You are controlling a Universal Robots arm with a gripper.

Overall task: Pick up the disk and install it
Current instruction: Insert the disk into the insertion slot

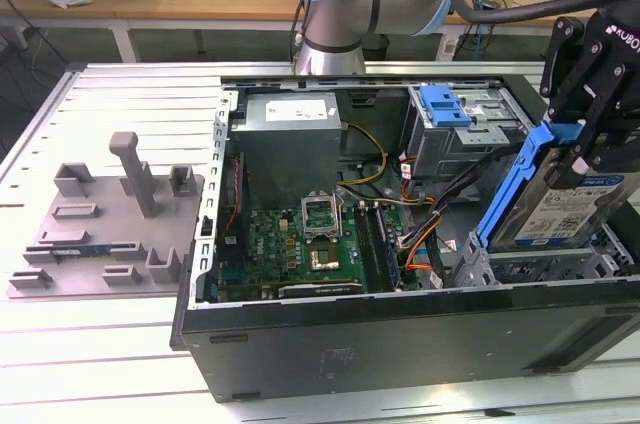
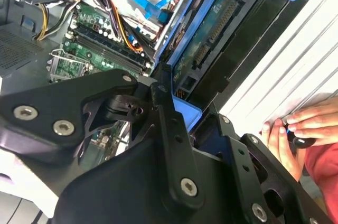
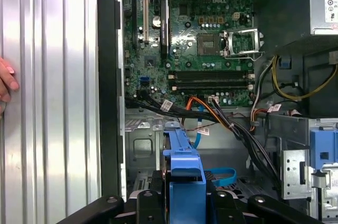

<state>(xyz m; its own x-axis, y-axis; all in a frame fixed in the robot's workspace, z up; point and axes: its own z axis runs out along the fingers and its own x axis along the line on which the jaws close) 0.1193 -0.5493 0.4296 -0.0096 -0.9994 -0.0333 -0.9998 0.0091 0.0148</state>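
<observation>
Holding disk in my gripper, jaws clenched on its top edge. Exterior view, left to right: grey fixture tray, motherboard, orange and black cables just beside drive cage, disk tilted above that cage.

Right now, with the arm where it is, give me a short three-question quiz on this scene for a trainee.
1. True or false: the gripper holds the disk tilted, not flat.
2. Multiple choice: the grey fixture tray lies A, inside the computer case; B, on the table, at the exterior view's left of the case; C, under the disk.
3. Short answer: in the first wrist view, what rests on the table beside the case?
Key: 1 true; 2 B; 3 a person's hand.
</observation>
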